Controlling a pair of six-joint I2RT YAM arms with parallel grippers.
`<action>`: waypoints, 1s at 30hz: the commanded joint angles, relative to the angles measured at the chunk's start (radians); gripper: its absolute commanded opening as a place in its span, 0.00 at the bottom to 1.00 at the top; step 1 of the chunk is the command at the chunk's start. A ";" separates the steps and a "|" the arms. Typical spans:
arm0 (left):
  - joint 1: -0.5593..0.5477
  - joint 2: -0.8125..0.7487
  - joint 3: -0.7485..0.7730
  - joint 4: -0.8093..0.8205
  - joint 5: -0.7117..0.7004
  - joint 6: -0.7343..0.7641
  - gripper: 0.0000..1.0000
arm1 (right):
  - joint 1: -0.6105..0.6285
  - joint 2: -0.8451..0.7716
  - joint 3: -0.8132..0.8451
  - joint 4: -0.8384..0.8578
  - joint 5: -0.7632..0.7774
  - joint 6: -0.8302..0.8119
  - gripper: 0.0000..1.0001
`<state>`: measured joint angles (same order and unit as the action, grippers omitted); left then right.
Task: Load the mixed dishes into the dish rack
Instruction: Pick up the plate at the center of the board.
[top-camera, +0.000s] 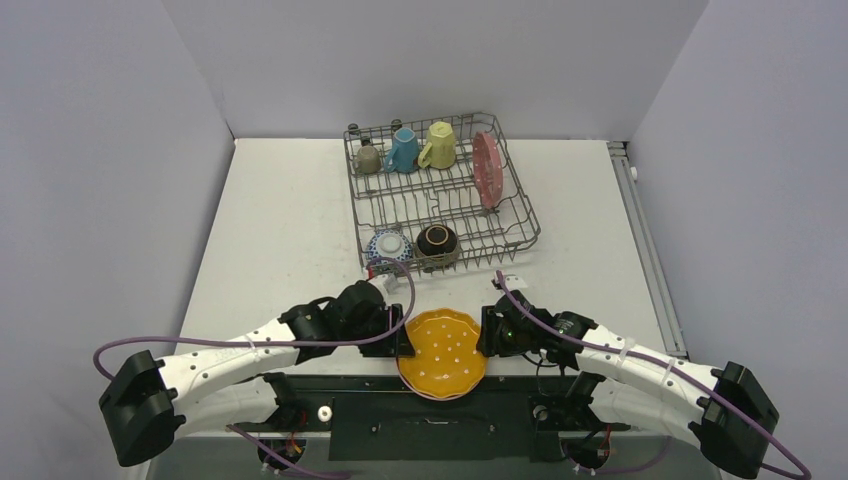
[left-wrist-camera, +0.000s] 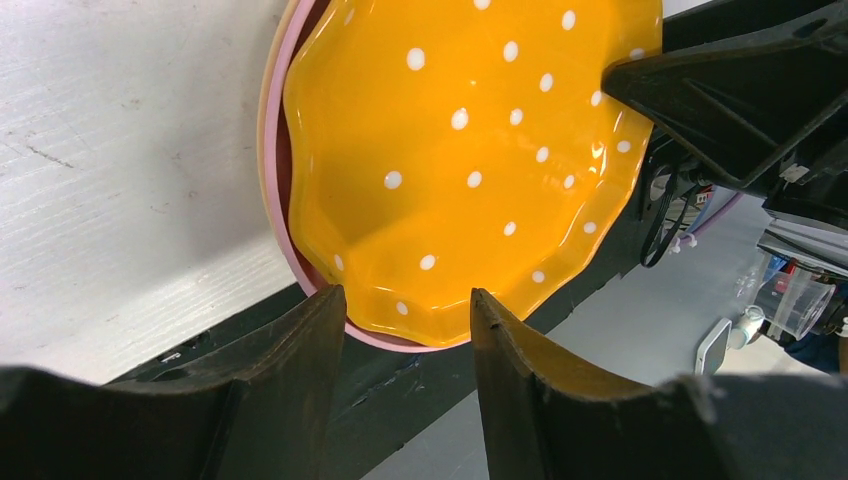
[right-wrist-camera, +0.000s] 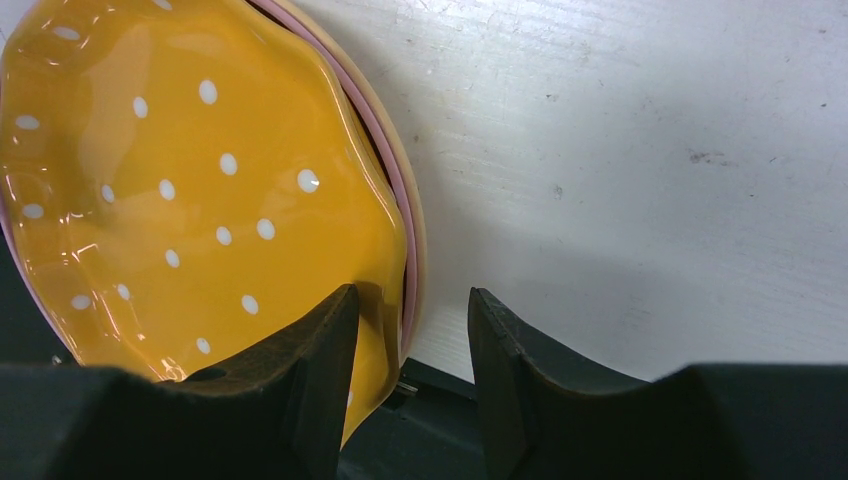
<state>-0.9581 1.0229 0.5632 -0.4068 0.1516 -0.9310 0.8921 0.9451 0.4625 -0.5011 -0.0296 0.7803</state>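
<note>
An orange dotted scalloped plate (top-camera: 440, 352) (left-wrist-camera: 470, 150) (right-wrist-camera: 180, 200) tops a stack that overhangs the table's near edge, with a pink rim (left-wrist-camera: 283, 230) (right-wrist-camera: 400, 200) and a tan rim (right-wrist-camera: 418, 230) under it. My left gripper (top-camera: 405, 340) (left-wrist-camera: 405, 300) is open at the stack's left edge, its tips over the rim. My right gripper (top-camera: 487, 340) (right-wrist-camera: 412, 292) is open and straddles the right rim. The dish rack (top-camera: 525, 215) holds a grey-olive mug (top-camera: 368, 158), a blue mug (top-camera: 404, 150), a yellow mug (top-camera: 440, 146), an upright pink plate (top-camera: 487, 168), a blue-white bowl (top-camera: 388, 244) and a dark brown bowl (top-camera: 437, 241).
A dark metal frame (top-camera: 430, 420) runs along the near edge under the plates. A small white tag (top-camera: 515, 282) is on my right gripper, in front of the rack. Grey walls close in the table on three sides, and a rail (top-camera: 630, 180) runs along the right edge.
</note>
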 joint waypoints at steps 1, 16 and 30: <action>-0.009 -0.004 0.036 0.012 -0.014 0.013 0.46 | 0.013 0.001 -0.004 0.041 0.026 0.015 0.40; -0.017 0.105 -0.024 0.099 -0.041 0.003 0.43 | 0.019 0.008 -0.003 0.045 0.026 0.014 0.40; -0.027 0.157 0.001 0.100 -0.061 0.021 0.41 | 0.022 -0.020 0.048 -0.034 0.095 0.001 0.40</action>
<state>-0.9730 1.1519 0.5522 -0.3340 0.1261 -0.9310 0.9051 0.9440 0.4698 -0.4767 0.0032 0.7940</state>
